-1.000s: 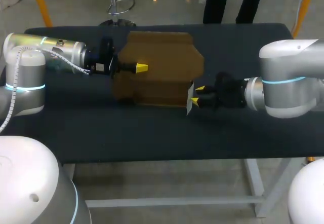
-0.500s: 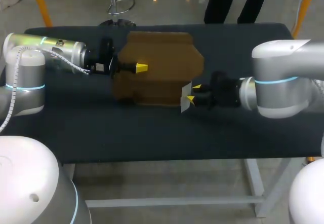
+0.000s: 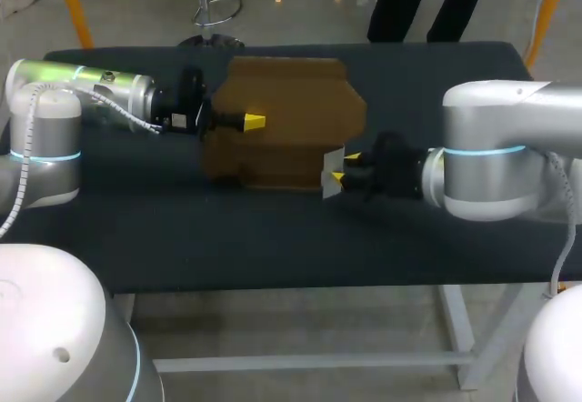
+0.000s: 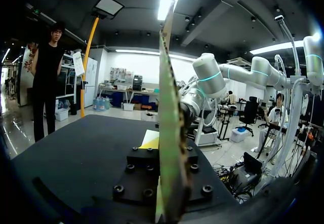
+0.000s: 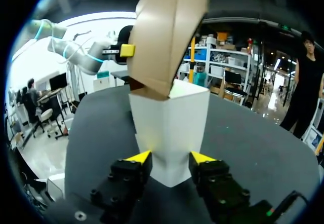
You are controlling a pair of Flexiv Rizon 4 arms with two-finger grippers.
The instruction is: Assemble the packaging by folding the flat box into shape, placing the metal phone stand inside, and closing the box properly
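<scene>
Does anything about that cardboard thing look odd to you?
Yes. The brown box is half folded and lopsided, pinched between the left gripper and right gripper, with a white flap jutting from its near corner. No phone stand shows on the table.

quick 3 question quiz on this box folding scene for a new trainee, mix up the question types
1. True or false: a metal phone stand lies on the table in front of the cardboard box.
2. What colour is the flap between the right gripper's fingers? A white, B brown, C black.
3. Fill in: the left gripper is shut on the ___.

Key: 1 false; 2 A; 3 cardboard box.
</scene>
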